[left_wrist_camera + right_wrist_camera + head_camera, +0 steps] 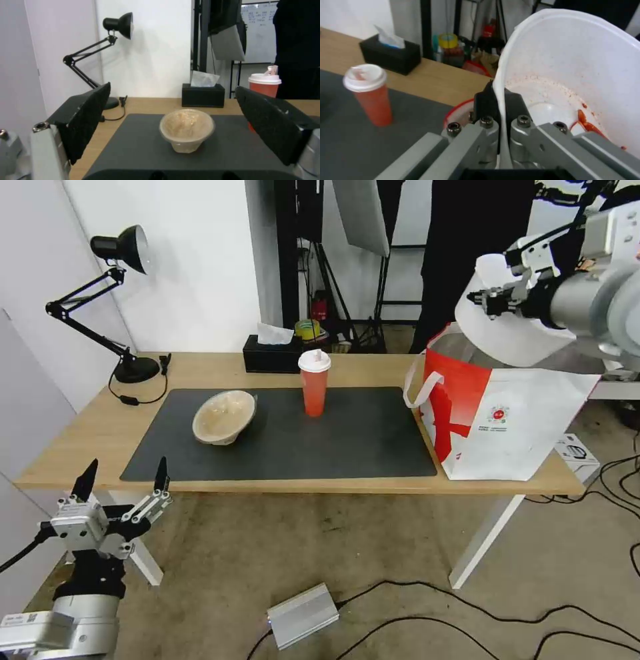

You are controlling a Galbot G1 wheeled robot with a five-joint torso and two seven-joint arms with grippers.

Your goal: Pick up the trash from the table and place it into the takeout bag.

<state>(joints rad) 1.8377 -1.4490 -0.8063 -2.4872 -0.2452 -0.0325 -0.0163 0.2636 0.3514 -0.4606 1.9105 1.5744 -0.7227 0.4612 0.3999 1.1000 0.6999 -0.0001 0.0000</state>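
Observation:
My right gripper is shut on the rim of the wide white bowl and holds it tilted in the air above the open red-and-white takeout bag at the table's right end. Red scraps cling to the inside of the white bowl, whose rim sits pinched in the right gripper. The red drink cup with a white lid stands mid-mat. The beige paper bowl stands upright on the mat's left part. My left gripper hangs open above the table's front left corner, facing the beige bowl.
A black tissue box stands at the table's back edge and a black desk lamp at its back left. A silver box and cables lie on the floor in front. A small white box sits right of the bag.

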